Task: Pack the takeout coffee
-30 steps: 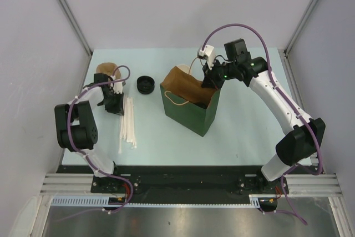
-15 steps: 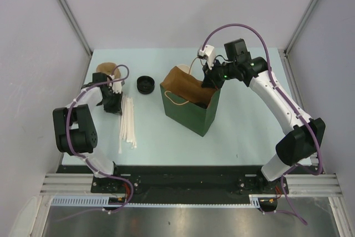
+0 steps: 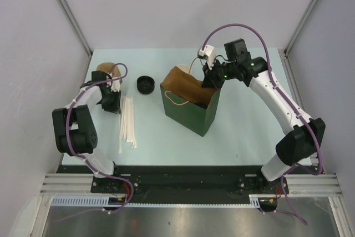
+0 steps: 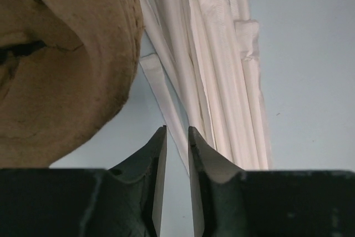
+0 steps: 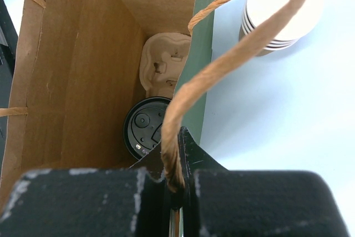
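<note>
**Coffee already in the bag; the danger is in how the rim is let go.**

At the left of the top view, the left pincer (image 4: 177, 137) has its fingers pressed almost together with nothing between them. It sits low beside the wrapped straws (image 4: 216, 81) and a tan pulp piece (image 4: 61, 70), so a careless swing could scatter the straws across the counter (image 3: 249, 131). Centre frame stands the green bag (image 3: 191, 112). In the right wrist view the takeout coffee (image 5: 143, 129) sits upright at the bag's bottom, lid up, next to a pulp insert (image 5: 166, 65). The right pincer (image 5: 176, 192) is pinching the bag's rim beside the twisted paper handle (image 5: 222, 70). Lifting or dragging on that rim would likely tilt the light bag, topple the cup and pop its lid; a hard tug might also tear the paper.
</note>
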